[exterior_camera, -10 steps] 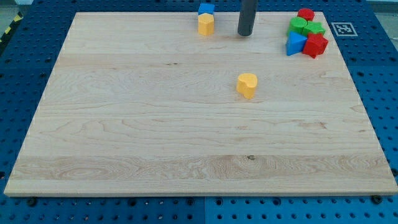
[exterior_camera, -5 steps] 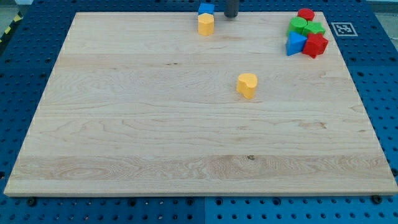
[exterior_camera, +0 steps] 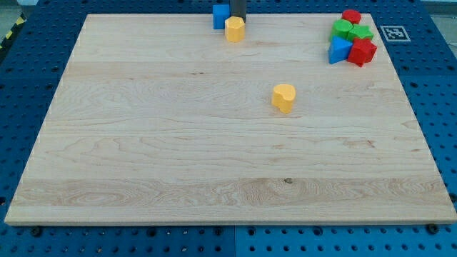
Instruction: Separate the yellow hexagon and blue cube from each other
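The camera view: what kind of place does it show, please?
Probably a robotics lab bench. A wooden board lies on a blue perforated table, with a printed marker tag at its corner. My tip sits at the view's top right of the blue cube and just behind the yellow hexagon.

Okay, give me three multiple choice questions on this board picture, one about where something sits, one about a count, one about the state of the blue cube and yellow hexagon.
1. Where is my tip?
A. at the view's top edge, right of the blue cube and just behind the yellow hexagon
B. beside the yellow heart
C. at the view's bottom

2. How many yellow blocks are on the board?
A. one
B. two
C. four

3. How do cube and hexagon stand?
A. stacked
B. at opposite board edges
C. close together, cube to the view's left and slightly higher

Answers: 1 A, the rod ends just above the hexagon; 2 B, hexagon and heart; 3 C, only a sliver separates them.
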Action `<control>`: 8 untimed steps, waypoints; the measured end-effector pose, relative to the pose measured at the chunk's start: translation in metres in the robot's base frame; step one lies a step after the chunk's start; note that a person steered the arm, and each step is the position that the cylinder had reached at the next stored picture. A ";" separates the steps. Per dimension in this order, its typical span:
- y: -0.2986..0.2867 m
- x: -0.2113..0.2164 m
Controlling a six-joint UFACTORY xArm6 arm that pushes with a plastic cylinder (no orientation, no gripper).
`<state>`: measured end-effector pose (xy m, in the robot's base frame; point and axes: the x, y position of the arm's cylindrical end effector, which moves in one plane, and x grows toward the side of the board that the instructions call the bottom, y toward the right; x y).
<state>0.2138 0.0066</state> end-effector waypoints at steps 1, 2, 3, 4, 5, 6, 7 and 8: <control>-0.004 0.025; 0.003 0.070; 0.010 0.111; 0.035 0.139; 0.039 0.159; 0.014 0.182; -0.014 0.192; -0.006 0.164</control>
<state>0.3777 0.0005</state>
